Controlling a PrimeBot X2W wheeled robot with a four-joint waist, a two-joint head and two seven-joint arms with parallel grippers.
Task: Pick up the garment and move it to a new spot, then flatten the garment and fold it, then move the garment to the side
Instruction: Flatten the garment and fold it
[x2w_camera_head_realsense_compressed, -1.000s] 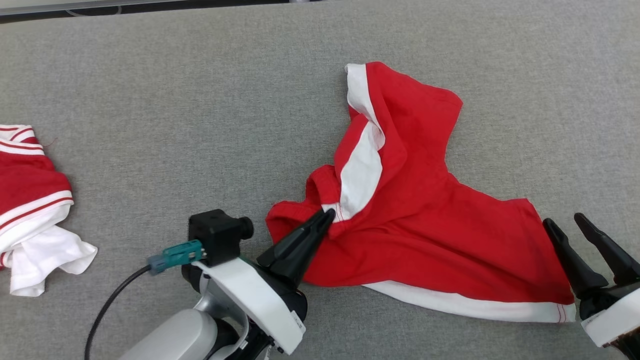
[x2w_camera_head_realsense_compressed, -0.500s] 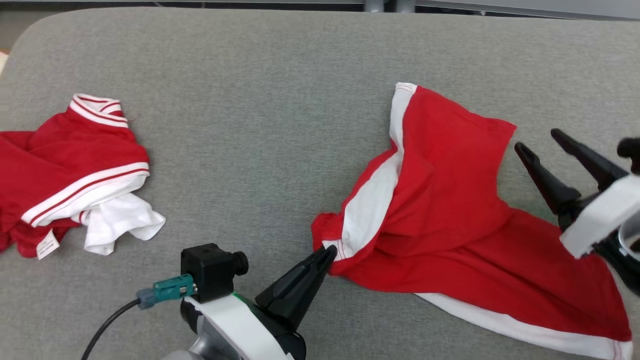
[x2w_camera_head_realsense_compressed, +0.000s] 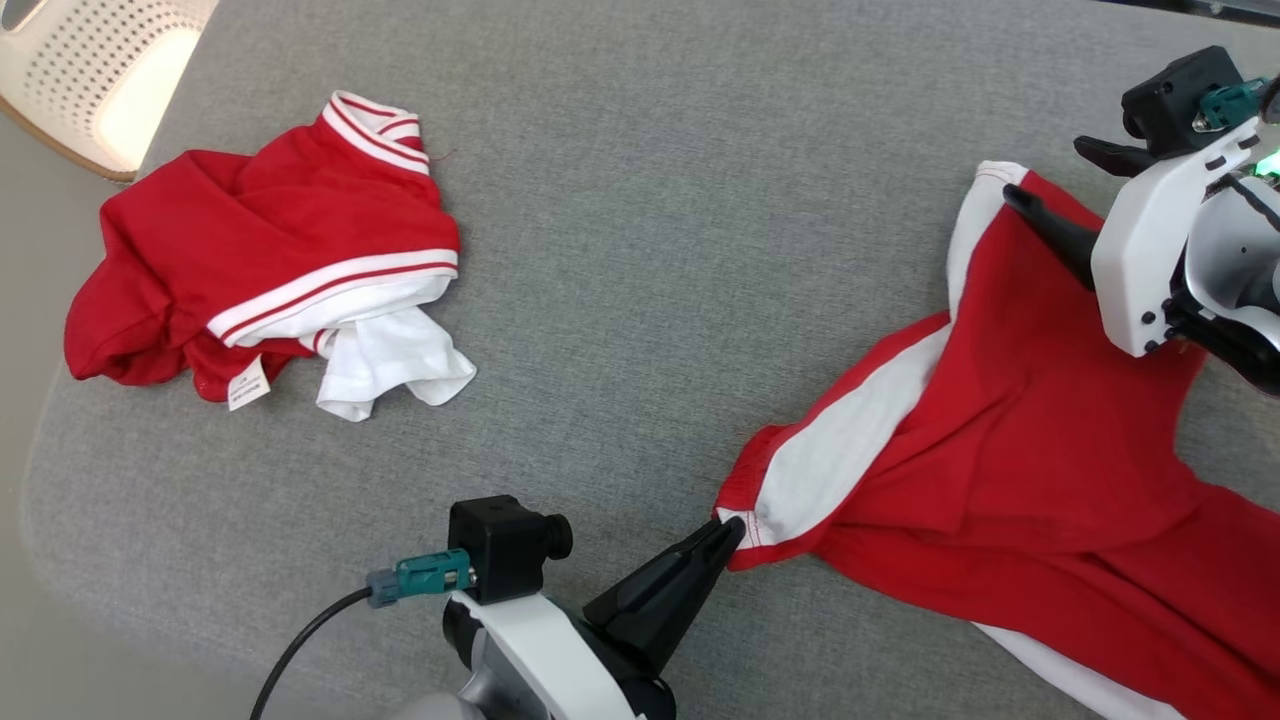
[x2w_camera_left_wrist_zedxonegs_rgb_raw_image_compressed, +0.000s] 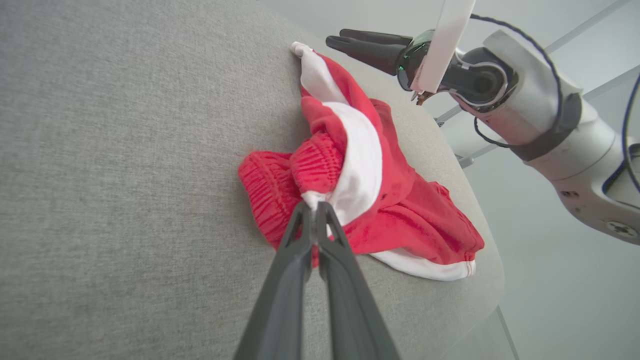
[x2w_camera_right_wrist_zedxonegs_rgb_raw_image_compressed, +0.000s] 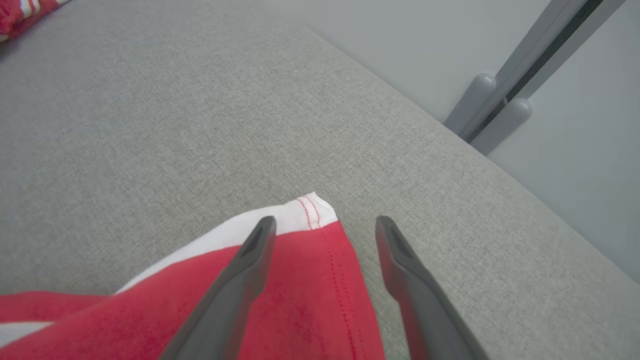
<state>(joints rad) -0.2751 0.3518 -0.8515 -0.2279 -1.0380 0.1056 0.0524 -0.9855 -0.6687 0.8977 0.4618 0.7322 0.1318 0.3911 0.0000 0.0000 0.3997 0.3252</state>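
Garment (x2w_camera_head_realsense_compressed: 1010, 470) lies rumpled on the grey table (x2w_camera_head_realsense_compressed: 640, 200), right side. Left gripper (x2w_camera_head_realsense_compressed: 728, 528) is clamped on its near white-trimmed corner; right gripper (x2w_camera_head_realsense_compressed: 1048, 172) is held with jaws apart over the far corner, nothing gripped. Flattening judged barely begun; folding and setting aside remain

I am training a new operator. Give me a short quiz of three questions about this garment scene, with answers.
1. True or false: the left gripper is shut on the red shorts.
2. The right gripper is: A) open at a hem corner of the shorts; B) shut on the shorts; C) shut and empty.
3. Fill in: the red-and-white shirt lies to the robot's ___ of the shorts.
Key: 1 true; 2 A; 3 left.
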